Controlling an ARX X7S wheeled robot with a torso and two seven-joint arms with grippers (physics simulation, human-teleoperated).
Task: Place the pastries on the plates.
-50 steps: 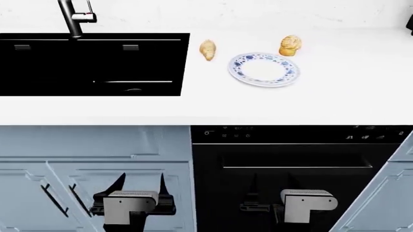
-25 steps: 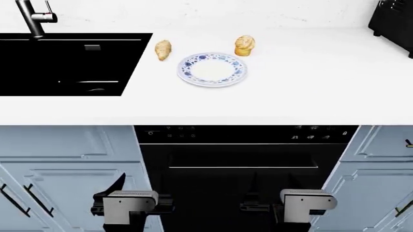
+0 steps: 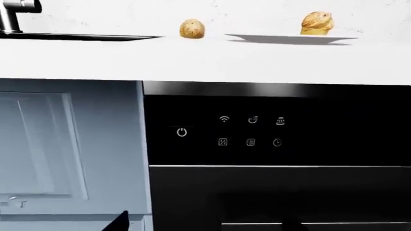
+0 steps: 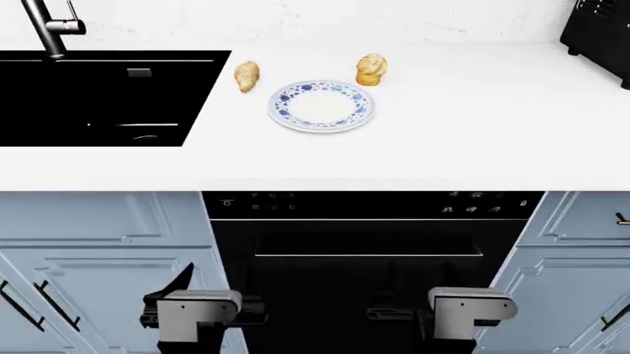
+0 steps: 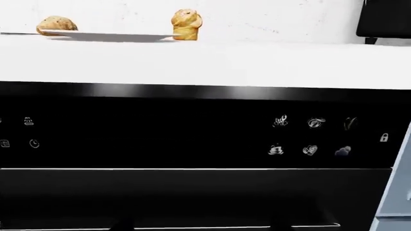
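A white plate with a blue floral rim [image 4: 321, 105] lies on the white counter. The tan croissant [image 4: 246, 75] rests just left of it. The golden puff [image 4: 371, 69] stands behind its right edge. Neither pastry touches the plate. The left wrist view shows the croissant [image 3: 191, 29], the puff [image 3: 317, 23] and the plate's rim [image 3: 289, 38] from low down; so does the right wrist view, with the puff [image 5: 186, 24]. My left gripper [image 4: 214, 284] and right gripper [image 4: 417, 287] hang open and empty, well below the counter in front of the oven.
A black sink [image 4: 99, 96] with a faucet [image 4: 49, 26] fills the counter's left. A black appliance [image 4: 600, 33] stands at the far right. Below the counter edge is a black oven [image 4: 364, 243] between pale blue cabinet doors [image 4: 99, 243].
The view has shifted right along the counter, so sink, pastries and plate have slid left and the black appliance has come into view. Both grippers hold the same open pose.
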